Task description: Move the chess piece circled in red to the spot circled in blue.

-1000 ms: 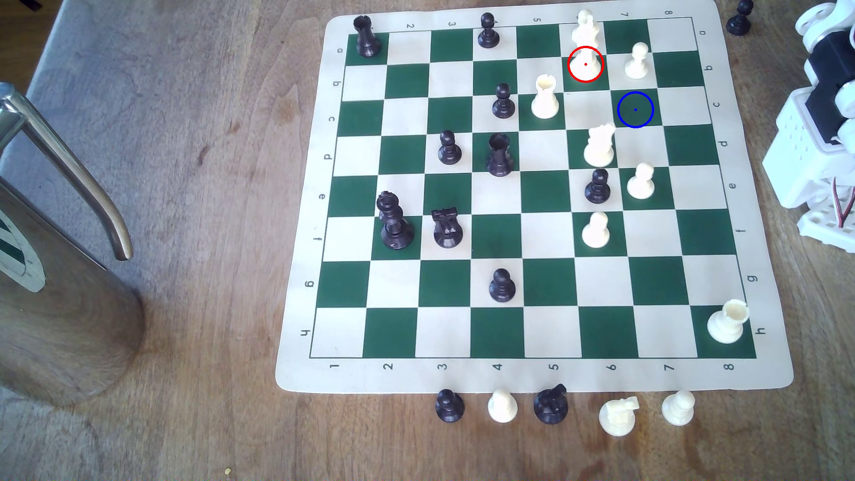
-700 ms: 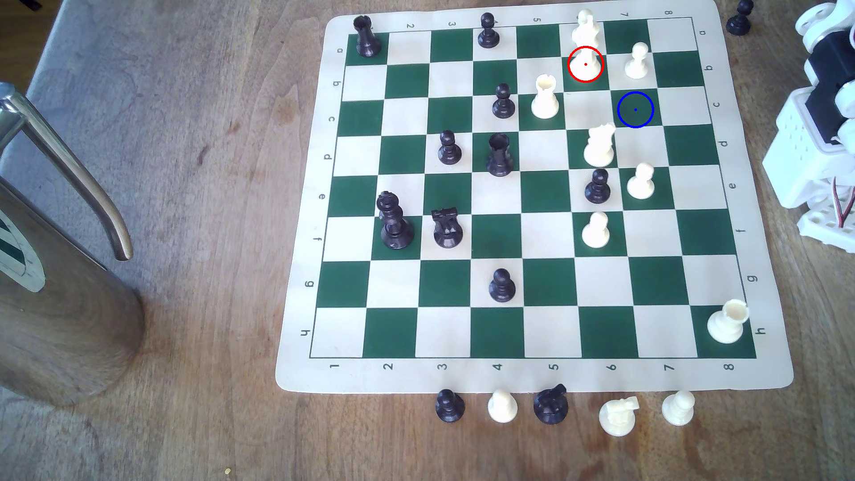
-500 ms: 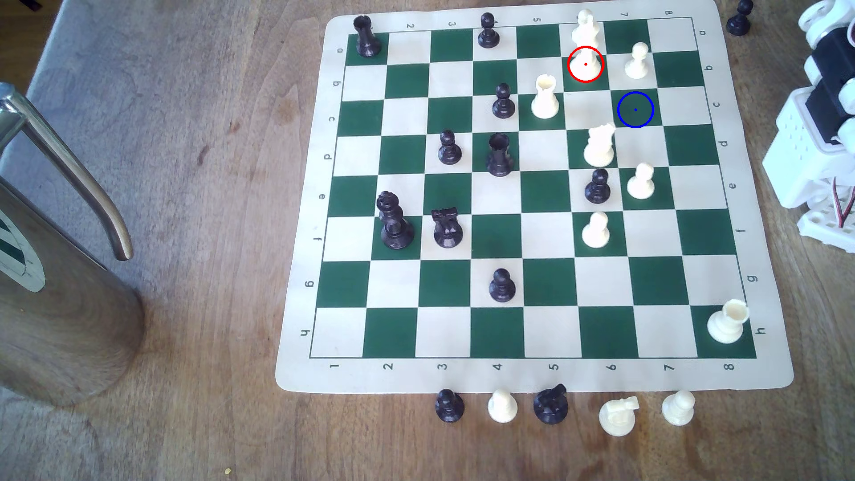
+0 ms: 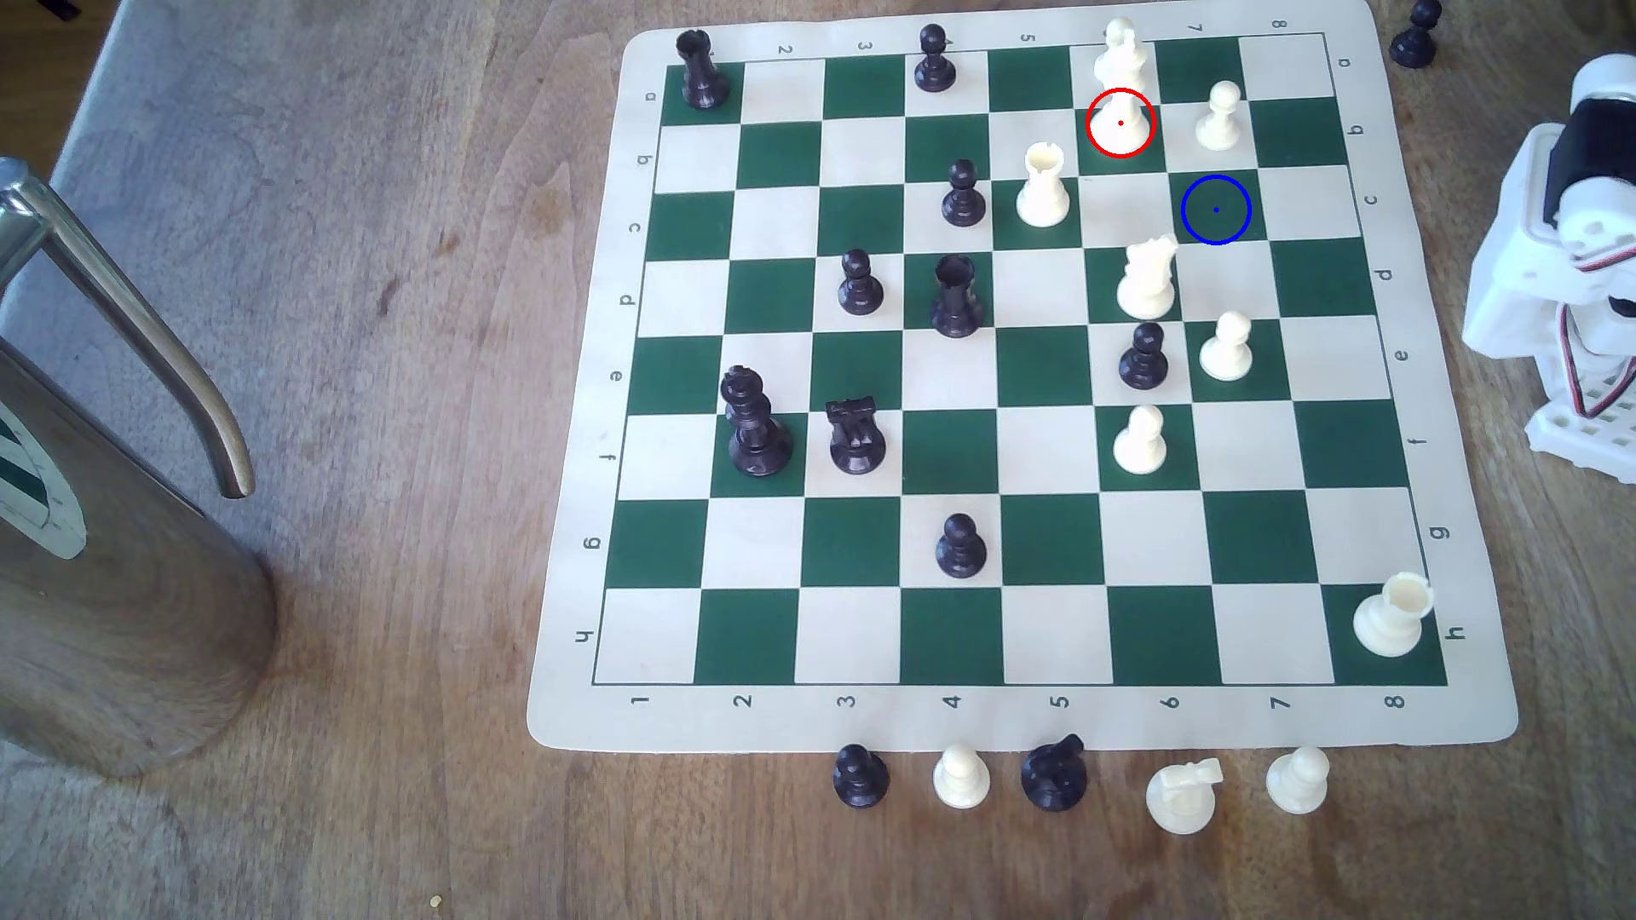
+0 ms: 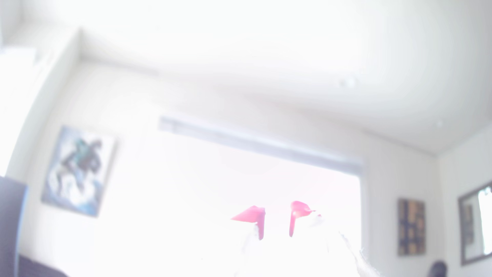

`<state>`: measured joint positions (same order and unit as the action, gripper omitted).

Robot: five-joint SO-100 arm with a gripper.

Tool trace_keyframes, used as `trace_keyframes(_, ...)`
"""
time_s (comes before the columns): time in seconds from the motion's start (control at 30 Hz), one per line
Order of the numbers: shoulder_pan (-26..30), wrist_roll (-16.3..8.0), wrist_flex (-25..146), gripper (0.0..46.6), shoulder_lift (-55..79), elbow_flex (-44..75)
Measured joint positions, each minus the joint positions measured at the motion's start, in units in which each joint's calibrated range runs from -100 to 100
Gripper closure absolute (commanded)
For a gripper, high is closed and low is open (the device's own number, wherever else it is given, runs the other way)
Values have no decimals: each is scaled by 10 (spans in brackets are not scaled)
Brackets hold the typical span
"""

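Observation:
The chess piece (image 4: 1120,75) is the tall cream-white one, standing upright with its base inside the red ring near the board's far edge in the exterior view. The spot (image 4: 1215,210) is a bare dark green square with a blue ring, one square nearer and one toward the exterior view's right. My white arm (image 4: 1567,265) sits off the board at the exterior view's right edge, well away from both. In the wrist view my gripper (image 5: 277,223) points up at a bright room. Its pink fingertips (image 5: 259,217) stand apart with nothing between them.
A white pawn (image 4: 1219,115) stands just beyond the spot, a white knight (image 4: 1147,279) just nearer, and a white rook (image 4: 1043,186) toward the exterior view's left. Captured pieces (image 4: 1182,796) line the board's near edge. A metal jug (image 4: 106,548) stands far left.
The arm at the exterior view's right edge has turned and shifted, its upper part now lower in the picture. No chess piece has moved.

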<state>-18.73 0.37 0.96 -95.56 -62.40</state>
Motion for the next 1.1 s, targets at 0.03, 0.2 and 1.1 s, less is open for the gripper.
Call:
trace_keyframes(0.03,-20,-1,49,400,0,12)
trace_keyframes(0.2,-66,1,277,464,-4,36)
trace_keyframes(1.1,18,-139,884,445,317,270)
